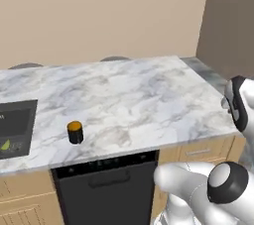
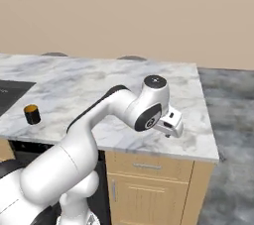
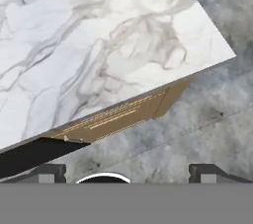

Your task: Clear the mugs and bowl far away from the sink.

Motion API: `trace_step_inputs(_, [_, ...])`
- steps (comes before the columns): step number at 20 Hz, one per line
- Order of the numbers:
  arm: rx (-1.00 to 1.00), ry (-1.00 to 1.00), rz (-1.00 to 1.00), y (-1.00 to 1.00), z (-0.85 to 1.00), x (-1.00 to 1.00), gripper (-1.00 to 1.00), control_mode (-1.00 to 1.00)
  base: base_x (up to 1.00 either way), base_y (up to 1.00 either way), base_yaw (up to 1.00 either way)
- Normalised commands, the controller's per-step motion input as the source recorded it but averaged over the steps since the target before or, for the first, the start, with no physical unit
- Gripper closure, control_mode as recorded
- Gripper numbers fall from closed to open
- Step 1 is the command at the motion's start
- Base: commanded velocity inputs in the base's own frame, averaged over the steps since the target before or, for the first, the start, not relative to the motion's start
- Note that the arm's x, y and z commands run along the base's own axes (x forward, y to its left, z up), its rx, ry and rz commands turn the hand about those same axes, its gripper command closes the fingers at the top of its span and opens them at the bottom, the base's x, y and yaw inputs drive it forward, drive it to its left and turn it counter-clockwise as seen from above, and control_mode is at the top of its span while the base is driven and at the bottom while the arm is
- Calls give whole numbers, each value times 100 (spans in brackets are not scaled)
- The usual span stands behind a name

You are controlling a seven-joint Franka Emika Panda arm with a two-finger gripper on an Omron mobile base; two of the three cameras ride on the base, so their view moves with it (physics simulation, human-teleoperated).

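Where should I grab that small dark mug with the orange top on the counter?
Grip the mug across its round body, coming straight down from above: it stands upright, alone on the marble counter with free space all around. No handle is discernible. The gripper is open.

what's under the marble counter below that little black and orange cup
Under the counter, below the cup, sits a black dishwasher front with a handle bar. Wooden cabinets flank it. What's inside them is covered by their closed fronts.
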Motion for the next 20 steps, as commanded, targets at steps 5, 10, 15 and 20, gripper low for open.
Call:
trace_step_inputs(5, [0, 0, 0, 0, 0, 0, -100, 100, 2, 41, 67])
trace_step_inputs(10, [0, 0, 0, 0, 0, 0, -100, 100, 26, 89, 30])
trace_step_inputs(15, [0, 0, 0, 0, 0, 0, -100, 100, 26, 81, 1])
trace_step_inputs(20, [0, 0, 0, 0, 0, 0, -100, 100, 7, 51, -5])
